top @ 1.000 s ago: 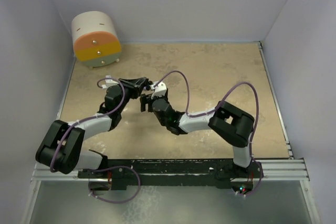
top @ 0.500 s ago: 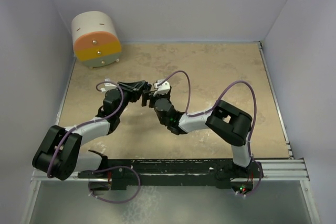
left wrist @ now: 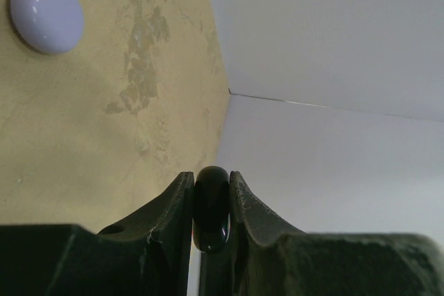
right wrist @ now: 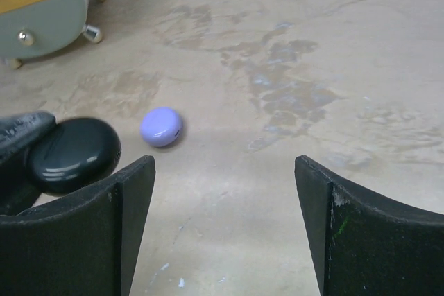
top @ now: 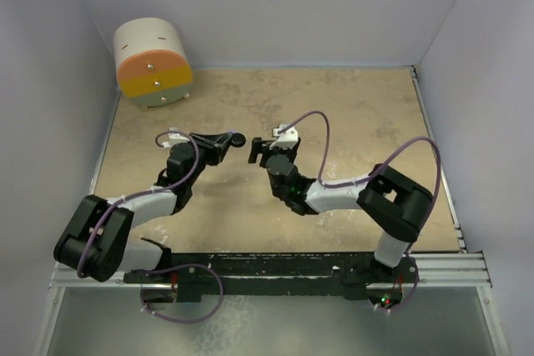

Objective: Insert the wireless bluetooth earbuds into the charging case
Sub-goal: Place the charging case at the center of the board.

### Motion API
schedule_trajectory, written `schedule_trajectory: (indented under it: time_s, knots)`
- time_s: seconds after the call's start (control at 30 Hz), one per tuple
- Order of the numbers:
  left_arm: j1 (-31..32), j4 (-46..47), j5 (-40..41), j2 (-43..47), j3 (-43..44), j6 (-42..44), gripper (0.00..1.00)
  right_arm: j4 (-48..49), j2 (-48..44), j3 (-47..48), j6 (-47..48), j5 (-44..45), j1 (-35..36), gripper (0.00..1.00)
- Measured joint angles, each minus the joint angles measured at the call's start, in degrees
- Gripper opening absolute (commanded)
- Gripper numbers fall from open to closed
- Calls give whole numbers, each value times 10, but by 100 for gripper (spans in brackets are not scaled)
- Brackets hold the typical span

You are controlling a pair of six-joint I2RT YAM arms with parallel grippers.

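Black glossy charging case [left wrist: 211,207], a small rounded oval with its lid closed, is pinched between the two fingers of the left gripper [top: 231,139]. The fingers press on its flat sides. In the left wrist view it stands on edge between them, its top poking just past the fingertips. It looks held up off the table [top: 359,114], over the middle-left of the beige stone-look surface. The left arm reaches in from the near left, with its gripper pointing right toward the other arm.

The right gripper [right wrist: 223,166] is spread wide with nothing between its fingers (bare table shows through the gap). It faces the left gripper, near it but apart, with a small gap between them in the top view. In the right wrist view the black case sits at the picture's left edge, just beside the finger on that side. I cannot tell whether it touches that finger.

A lavender case [right wrist: 161,127] of the same rounded shape, also closed, lies flat on the table beyond the black one, apart from both grippers. It also shows at upper left in the left wrist view, but I cannot pick it out in the top view.

Whether earbuds are inside either closed case, cannot tell.

A round drawer unit [top: 153,62] with a white top, orange and grey-green fronts, small knobs and little feet stands in the far left corner of the table against the pale walls [left wrist: 333,46].
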State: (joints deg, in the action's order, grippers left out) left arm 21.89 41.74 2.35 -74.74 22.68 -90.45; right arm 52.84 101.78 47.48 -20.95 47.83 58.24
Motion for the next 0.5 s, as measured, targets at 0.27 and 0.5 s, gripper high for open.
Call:
schedule_trajectory:
  time_s: [0.27,0.5]
  knots:
    - [0,8,-2,-68,1,24,0,-96,-93,-27,-56,25,-6,87]
    - [0,13,-5,-138,28,96,0,-298,-148,-5,-175,-9,-8,87]
